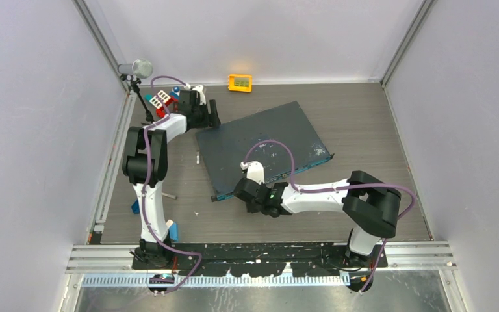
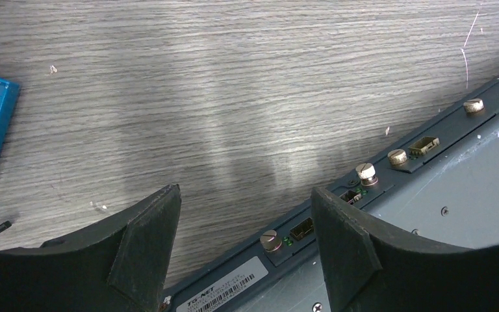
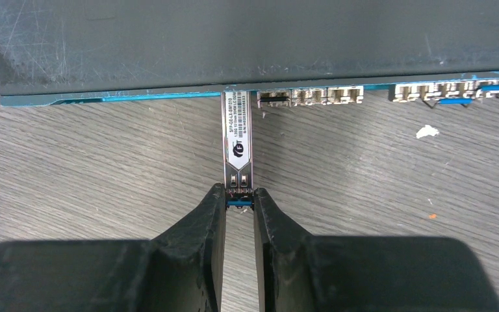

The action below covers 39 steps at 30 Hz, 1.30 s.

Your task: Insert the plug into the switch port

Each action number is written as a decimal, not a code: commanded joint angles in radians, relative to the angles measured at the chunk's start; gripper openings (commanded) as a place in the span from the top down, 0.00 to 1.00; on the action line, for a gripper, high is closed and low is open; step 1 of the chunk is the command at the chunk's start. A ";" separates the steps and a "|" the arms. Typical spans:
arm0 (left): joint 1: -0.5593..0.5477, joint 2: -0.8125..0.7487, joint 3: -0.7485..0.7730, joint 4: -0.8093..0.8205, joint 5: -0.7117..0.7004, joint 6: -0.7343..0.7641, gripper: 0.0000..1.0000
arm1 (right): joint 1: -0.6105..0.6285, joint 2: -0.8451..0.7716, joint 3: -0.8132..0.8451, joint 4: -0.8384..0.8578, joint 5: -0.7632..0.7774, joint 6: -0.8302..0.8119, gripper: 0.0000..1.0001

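At switch near face, left end of row: plug nose at switch port, tail pinched in right gripper. Keep square, push straight, slow. Brace with left gripper, spread over far corner.

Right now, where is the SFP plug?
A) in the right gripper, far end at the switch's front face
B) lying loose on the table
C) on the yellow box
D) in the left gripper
A: the right gripper pinches the plug by its near end; its far end meets the switch's teal front face beside the port row.
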<state>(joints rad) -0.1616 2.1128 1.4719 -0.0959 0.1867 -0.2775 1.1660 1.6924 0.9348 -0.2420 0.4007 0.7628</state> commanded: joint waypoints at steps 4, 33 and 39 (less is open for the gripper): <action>-0.004 0.018 0.028 -0.043 0.036 0.023 0.25 | -0.013 -0.095 -0.004 0.006 0.046 -0.018 1.00; -0.004 0.024 0.037 -0.053 0.042 0.025 0.25 | -0.028 -0.066 0.003 -0.057 0.133 0.042 1.00; -0.004 0.025 0.038 -0.054 0.041 0.024 0.25 | -0.027 -0.058 0.002 -0.056 0.149 0.063 1.00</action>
<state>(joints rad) -0.1616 2.1223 1.4857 -0.1055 0.1928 -0.2768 1.1545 1.6341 0.9203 -0.2646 0.4286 0.7834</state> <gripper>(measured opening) 0.747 0.235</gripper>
